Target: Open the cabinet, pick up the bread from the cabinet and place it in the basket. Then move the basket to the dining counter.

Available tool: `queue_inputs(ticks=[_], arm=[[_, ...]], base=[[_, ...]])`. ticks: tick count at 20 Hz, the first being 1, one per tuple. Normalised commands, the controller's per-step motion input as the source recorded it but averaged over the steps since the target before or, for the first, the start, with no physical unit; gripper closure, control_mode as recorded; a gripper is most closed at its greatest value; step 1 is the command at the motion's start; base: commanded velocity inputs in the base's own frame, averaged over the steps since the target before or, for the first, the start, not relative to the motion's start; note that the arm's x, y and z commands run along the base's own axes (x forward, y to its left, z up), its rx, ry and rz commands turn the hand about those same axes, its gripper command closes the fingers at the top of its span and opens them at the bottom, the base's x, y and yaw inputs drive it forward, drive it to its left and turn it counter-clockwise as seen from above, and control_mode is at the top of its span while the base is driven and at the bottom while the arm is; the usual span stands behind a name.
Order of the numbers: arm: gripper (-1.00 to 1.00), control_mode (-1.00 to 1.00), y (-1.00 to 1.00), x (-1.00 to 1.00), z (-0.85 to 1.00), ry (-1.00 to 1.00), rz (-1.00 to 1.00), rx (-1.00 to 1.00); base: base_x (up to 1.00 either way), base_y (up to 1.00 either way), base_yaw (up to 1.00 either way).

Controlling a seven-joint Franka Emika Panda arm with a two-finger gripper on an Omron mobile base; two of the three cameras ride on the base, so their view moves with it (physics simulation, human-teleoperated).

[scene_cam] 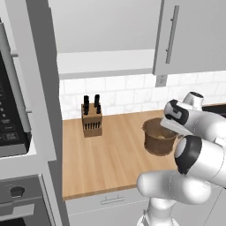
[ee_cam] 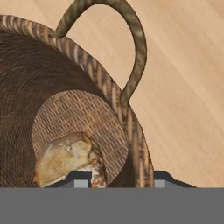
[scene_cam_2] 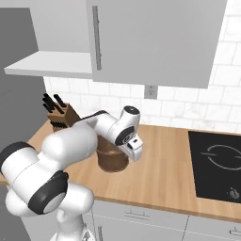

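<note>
Hand view shows you the bread (ee_cam: 65, 159) lying in the basket (ee_cam: 52, 78); grip its stiff, light rim, which the gripper's (ee_cam: 119, 180) jaws seem to straddle.

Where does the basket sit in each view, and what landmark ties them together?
Left base view: basket right of centre on the wood worktop, partly behind the arm.
Right base view: left of centre, behind the forearm.
Hand view: rim and handle close up, bread inside.
Shared landmark: knife block.
</note>
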Motion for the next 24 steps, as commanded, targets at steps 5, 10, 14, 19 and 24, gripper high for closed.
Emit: queue_inputs(ticks=[5,10,14,19,24], arm=[[1.0,-1.0,0.31,0.0,-0.19,0.0,0.0,0.0],[1.0,-1.0,0.18,0.0,-0.14,0.0,0.0,0.0],[1.0,-1.0,-0.03,-0.19,0.1,-0.02,-0.09,0.04],[1.0,-1.0,-0.04,-0.58,0.28,-0.02,-0.12,0.14],[1.0,-1.0,0.0,-0.73,0.22,0.0,-0.32,0.22]], base=[[0.0,0.0,0.0],[0.0,0.0,0.0],[0.0,0.0,0.0],[0.0,0.0,0.0],[0.0,0.0,0.0]])
